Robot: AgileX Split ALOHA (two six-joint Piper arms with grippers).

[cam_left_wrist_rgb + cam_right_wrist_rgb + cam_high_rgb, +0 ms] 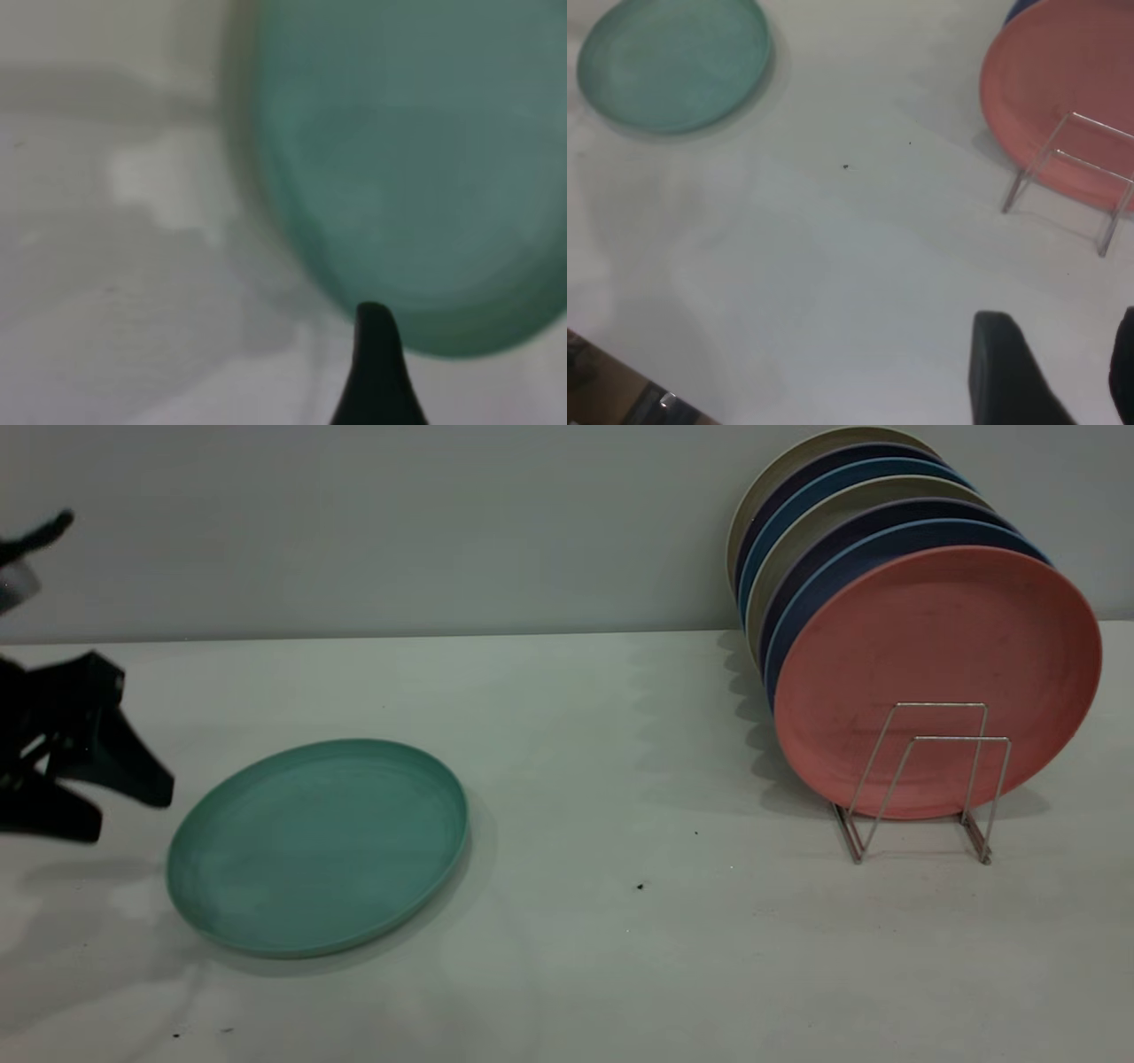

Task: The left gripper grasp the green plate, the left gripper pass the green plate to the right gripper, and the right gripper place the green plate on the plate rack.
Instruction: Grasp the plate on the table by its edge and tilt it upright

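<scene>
The green plate [319, 846] lies flat on the white table at front left. My left gripper [124, 808] hangs just left of its rim, low over the table, jaws open and empty. In the left wrist view the plate [407, 168] fills the right part of the frame, and one black fingertip [376, 341] shows at its near rim. The plate rack [921, 779] stands at the right, with its two front wire loops free. My right gripper [1059, 354] is out of the exterior view. In its wrist view it is open and empty, high over the table, with the plate [673, 62] and rack [1063, 168] far off.
A salmon-pink plate [939, 664] stands upright in the rack, with several blue and beige plates [850, 522] stacked behind it. A grey wall runs along the back of the table. The right wrist view shows the table's edge [629, 372].
</scene>
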